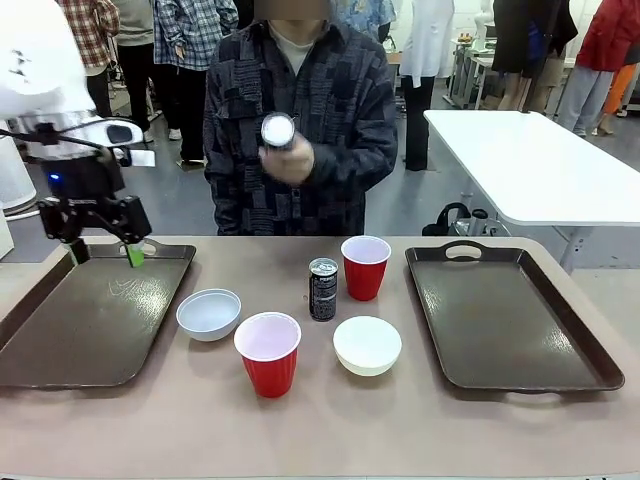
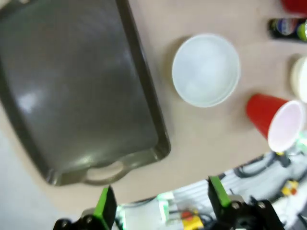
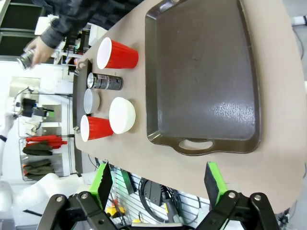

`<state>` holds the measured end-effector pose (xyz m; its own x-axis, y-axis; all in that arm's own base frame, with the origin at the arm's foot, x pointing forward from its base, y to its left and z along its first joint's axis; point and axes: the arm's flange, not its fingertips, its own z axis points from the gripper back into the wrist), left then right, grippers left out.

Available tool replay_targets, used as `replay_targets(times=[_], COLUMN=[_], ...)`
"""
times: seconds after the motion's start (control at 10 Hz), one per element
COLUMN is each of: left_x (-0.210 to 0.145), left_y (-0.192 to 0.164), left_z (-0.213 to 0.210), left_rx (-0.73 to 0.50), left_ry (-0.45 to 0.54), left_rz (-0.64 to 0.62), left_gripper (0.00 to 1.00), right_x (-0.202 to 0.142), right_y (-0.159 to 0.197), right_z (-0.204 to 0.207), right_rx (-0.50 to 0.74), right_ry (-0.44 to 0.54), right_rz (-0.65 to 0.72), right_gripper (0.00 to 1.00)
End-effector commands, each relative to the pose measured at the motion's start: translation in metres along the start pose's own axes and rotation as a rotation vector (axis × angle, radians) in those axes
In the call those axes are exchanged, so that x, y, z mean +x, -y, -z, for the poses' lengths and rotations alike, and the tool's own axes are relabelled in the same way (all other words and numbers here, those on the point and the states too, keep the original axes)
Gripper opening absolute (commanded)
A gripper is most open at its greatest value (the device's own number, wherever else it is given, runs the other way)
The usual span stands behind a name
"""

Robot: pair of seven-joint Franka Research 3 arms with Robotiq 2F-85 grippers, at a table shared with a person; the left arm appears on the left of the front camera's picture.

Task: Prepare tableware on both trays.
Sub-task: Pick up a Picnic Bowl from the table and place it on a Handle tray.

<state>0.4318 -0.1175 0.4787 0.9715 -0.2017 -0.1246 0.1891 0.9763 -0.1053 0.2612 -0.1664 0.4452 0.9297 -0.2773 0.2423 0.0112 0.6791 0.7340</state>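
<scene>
Both grippers are being held wide open and empty: the left gripper (image 1: 106,256) high above the near part of the left dark brown rectangular plastic tray (image 1: 90,320), the right gripper (image 3: 158,184) high up, short of the matching right tray (image 3: 206,72). Between the trays, a red plastic cup (image 1: 268,352), a small round white bowl (image 1: 367,345), a second white bowl (image 1: 209,314), a slim dark drink can (image 1: 323,290) and a second red cup (image 1: 365,267) are being left standing. Farther off, another can (image 1: 277,130) is being held up in the person's hand (image 1: 292,158).

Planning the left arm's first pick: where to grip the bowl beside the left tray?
Pinch the rim of the bowl from above, one finger inside, one outside: it stands upright and open, and its low rounded wall probably gives a side grip little hold.
</scene>
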Motion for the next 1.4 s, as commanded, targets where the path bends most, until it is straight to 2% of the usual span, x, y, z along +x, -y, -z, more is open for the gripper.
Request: replay_targets(times=[0.0,0.3,0.4,0.5,0.6,0.9,1.3], left_x=[0.018,0.033,0.031,-0.002,0.035,0.027,0.064], left_y=[0.017,0.034,0.035,0.041,0.034,0.038,0.053], left_z=[0.024,0.071,0.073,0.057,0.069,0.069,0.108], left_rx=[0.031,0.081,0.056,-0.015,0.029,0.02,0.065], left_ry=[0.049,0.161,0.187,0.192,0.145,0.167,0.181], left_rz=[-0.067,-0.073,-0.074,-0.008,-0.041,-0.036,-0.041], left_gripper=[1.0,1.0,1.0,1.0,1.0,1.0,1.0], right_x=[0.001,0.001,0.001,0.001,0.001,0.001,0.001], right_y=[0.0,0.0,0.0,0.0,0.0,0.0,0.0], right_z=[0.001,0.001,0.001,0.001,0.001,0.001,0.001], right_rx=[0.02,0.02,0.02,0.02,0.02,0.02,0.02], right_ry=[0.004,0.004,0.004,0.004,0.004,0.004,0.004], right_rz=[-0.002,-0.002,-0.002,-0.002,-0.002,-0.002,-0.002], right_gripper=[1.0,1.0,1.0,1.0,1.0,1.0,1.0])
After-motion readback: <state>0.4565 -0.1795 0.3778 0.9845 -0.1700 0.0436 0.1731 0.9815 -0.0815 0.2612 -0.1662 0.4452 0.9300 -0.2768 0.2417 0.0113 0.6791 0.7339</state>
